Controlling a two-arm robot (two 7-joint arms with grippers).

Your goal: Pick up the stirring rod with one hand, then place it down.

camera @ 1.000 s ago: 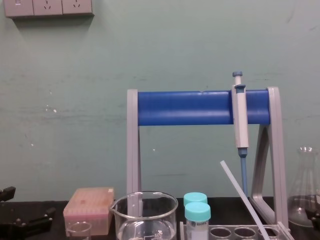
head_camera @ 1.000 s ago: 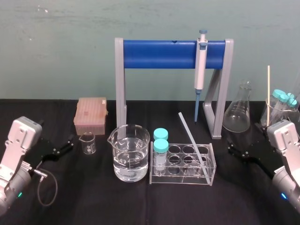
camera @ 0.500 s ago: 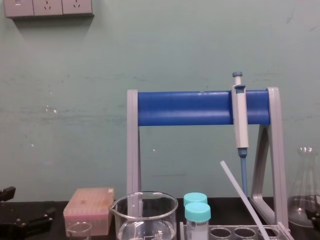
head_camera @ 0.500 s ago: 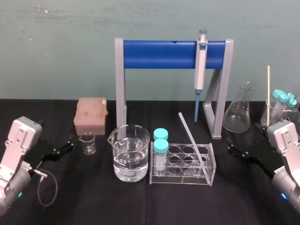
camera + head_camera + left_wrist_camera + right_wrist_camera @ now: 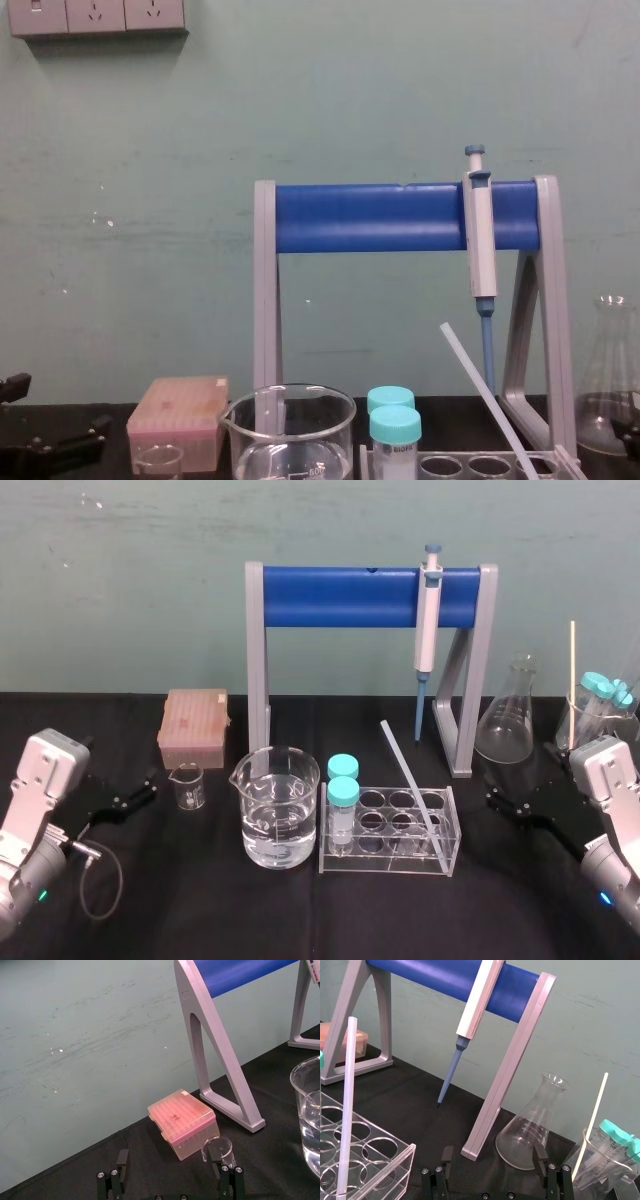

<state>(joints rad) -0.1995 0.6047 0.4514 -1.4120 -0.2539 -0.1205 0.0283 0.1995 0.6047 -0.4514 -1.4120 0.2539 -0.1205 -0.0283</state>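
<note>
Translucent stirring rod [image 5: 408, 778] (whitish, straight) leans in rack [image 5: 385, 864]; left gripper [image 5: 169, 1169], right gripper [image 5: 493, 1161] fingers spread.

Lab bench: pipette [image 5: 425, 620] on stand [image 5: 340, 595], water beaker [image 5: 275, 815], conical flask [image 5: 505, 725], tube rack [image 5: 390, 837], tip box [image 5: 194, 728].

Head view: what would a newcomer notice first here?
The blue-barred stand at the back centre of the table draws the eye first, with the pipette hanging from its right end. In front of it, the stirring rod leans out of the clear tube rack, beside a beaker of water. The left gripper and right gripper sit open at the two sides.
</note>
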